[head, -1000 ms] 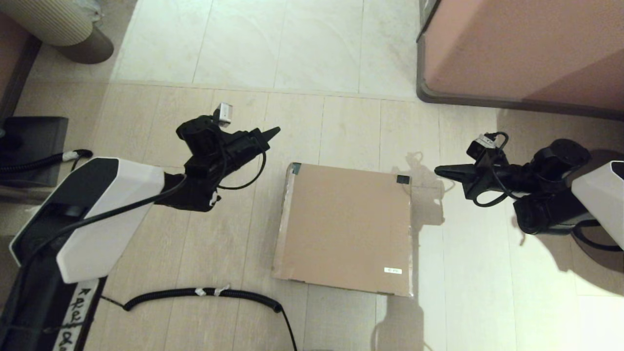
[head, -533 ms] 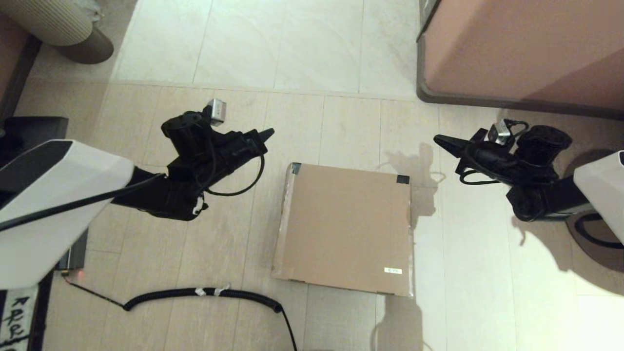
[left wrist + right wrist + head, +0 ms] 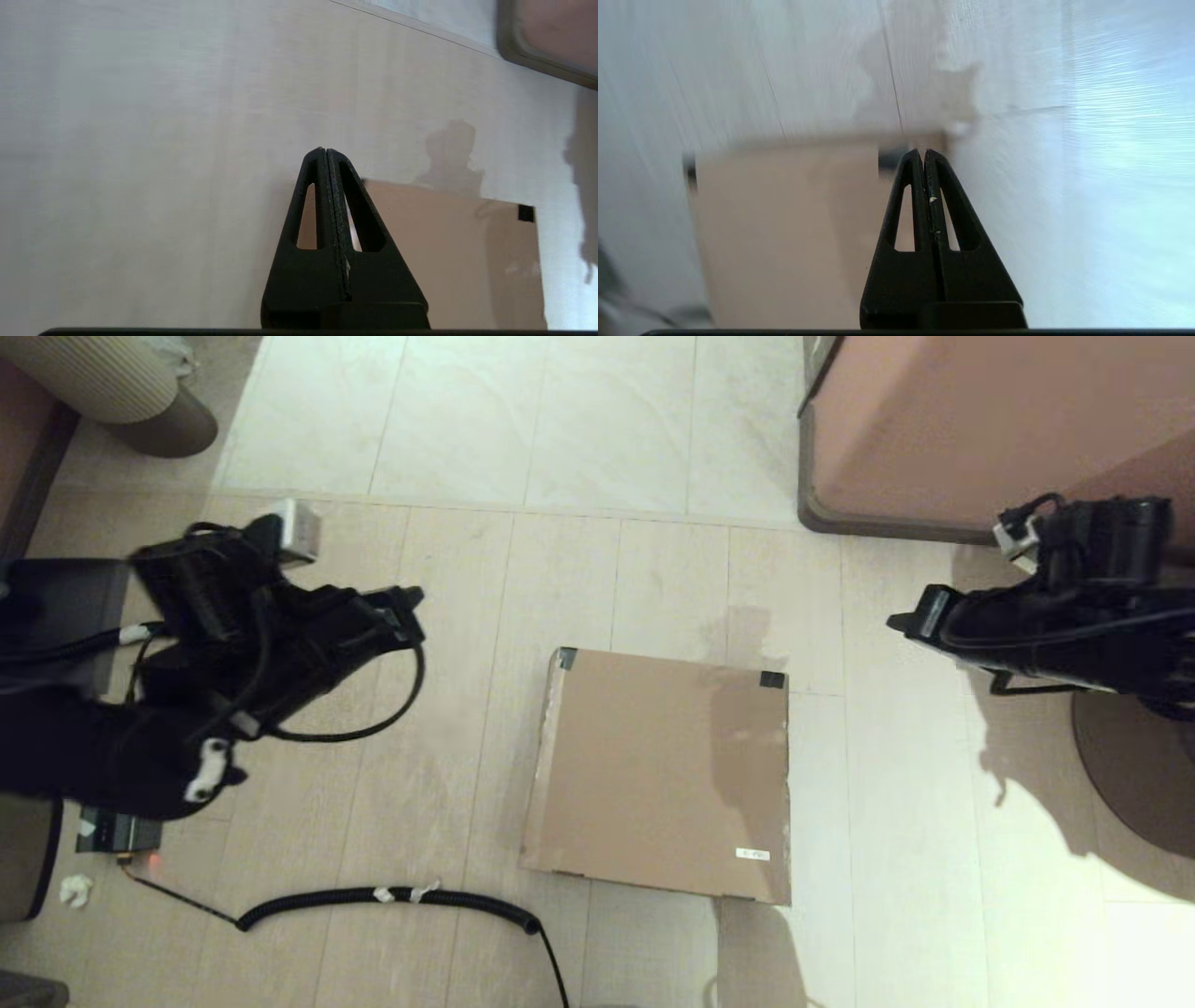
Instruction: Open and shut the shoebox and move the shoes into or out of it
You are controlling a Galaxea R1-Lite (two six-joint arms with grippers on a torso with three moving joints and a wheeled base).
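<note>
The brown cardboard shoebox (image 3: 661, 775) lies on the floor with its lid down flat, black tape at its two far corners and a small white label near its front right. The shoes are out of view. My left gripper (image 3: 411, 605) hangs high to the box's left, shut and empty, pointing toward it; in the left wrist view the shoebox (image 3: 448, 252) shows beyond the left gripper (image 3: 324, 151). My right gripper (image 3: 904, 621) is raised to the box's right, shut with nothing held; the right wrist view shows the shoebox (image 3: 784, 224) past the right gripper (image 3: 923, 152).
A black coiled cable (image 3: 392, 899) runs across the floor in front of the box. A large pinkish-brown cabinet (image 3: 999, 429) stands at the back right. A ribbed beige bin (image 3: 112, 383) sits at the back left, and dark equipment (image 3: 56, 607) is at the left edge.
Both arms have risen and drawn outward from the box: the left gripper swung back to the left, the right gripper moved right and up. The box has not moved.
</note>
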